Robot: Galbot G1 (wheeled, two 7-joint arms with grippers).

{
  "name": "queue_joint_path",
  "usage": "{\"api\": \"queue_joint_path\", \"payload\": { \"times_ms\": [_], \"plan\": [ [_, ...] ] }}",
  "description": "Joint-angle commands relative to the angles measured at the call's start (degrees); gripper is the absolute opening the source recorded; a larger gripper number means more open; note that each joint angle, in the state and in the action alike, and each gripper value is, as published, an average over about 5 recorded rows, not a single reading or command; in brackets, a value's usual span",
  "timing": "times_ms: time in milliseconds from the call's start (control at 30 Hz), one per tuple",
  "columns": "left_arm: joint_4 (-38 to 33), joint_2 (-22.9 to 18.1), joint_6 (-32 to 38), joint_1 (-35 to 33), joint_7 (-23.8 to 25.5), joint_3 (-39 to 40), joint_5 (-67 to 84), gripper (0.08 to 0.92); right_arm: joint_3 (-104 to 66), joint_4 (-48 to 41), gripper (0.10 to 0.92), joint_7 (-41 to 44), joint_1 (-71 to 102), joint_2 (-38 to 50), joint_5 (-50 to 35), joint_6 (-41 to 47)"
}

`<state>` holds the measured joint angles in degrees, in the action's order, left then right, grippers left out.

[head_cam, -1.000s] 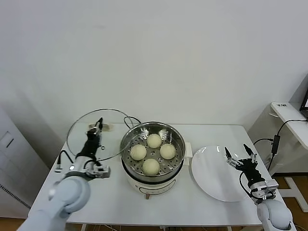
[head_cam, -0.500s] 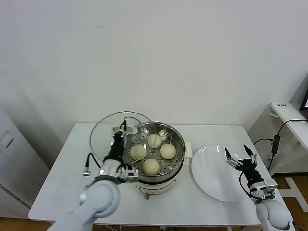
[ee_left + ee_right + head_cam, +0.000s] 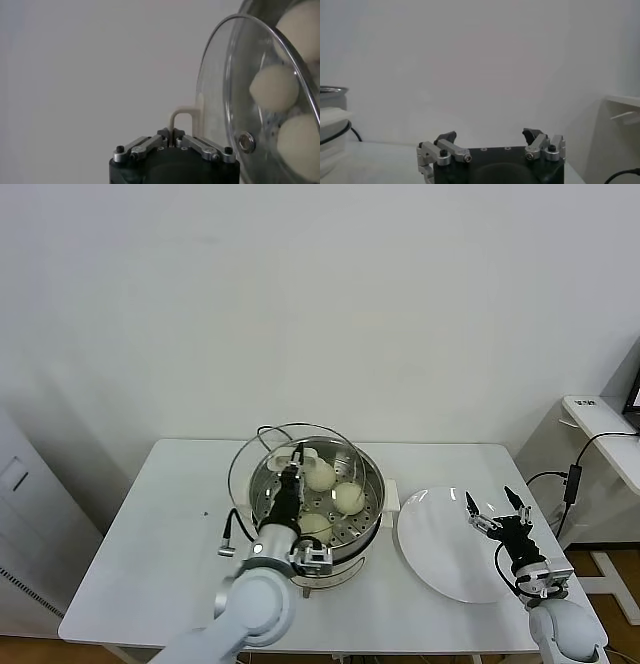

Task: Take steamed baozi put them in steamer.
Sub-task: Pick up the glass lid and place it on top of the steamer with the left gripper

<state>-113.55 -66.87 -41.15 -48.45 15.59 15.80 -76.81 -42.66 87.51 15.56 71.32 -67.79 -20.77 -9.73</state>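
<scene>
Left gripper point(image 3: 293, 476) clamped on lid point(image 3: 296, 467) handle; we centre it over steamer point(image 3: 345, 529) rim, level. Right gripper point(image 3: 498, 512) open, idle.

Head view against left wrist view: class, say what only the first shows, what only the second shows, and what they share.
Only the head view shows the white plate, the table, the open right gripper above the plate's right side, and the whole steamer.

Only the left wrist view shows, close up, the left gripper shut on the lid's handle.

Both show the glass lid held tilted over the steamer, with baozi behind the glass.
</scene>
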Motion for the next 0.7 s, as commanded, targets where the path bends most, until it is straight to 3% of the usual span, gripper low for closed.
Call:
{"api": "queue_joint_path", "payload": {
  "times_ms": [33, 700],
  "plan": [
    [3.58, -3.77, 0.13, 0.65, -0.56, 2.97, -1.31, 0.113, -0.05, -0.22, 0.823, 0.06, -0.04, -0.24, 0.11, -0.08],
    [7.37, -4.38, 2.54, 0.06, -2.96, 2.46, -0.49, 0.113, -0.19, -0.49, 0.823, 0.33, 0.23, -1.00, 0.69, -0.49]
  ]
}}
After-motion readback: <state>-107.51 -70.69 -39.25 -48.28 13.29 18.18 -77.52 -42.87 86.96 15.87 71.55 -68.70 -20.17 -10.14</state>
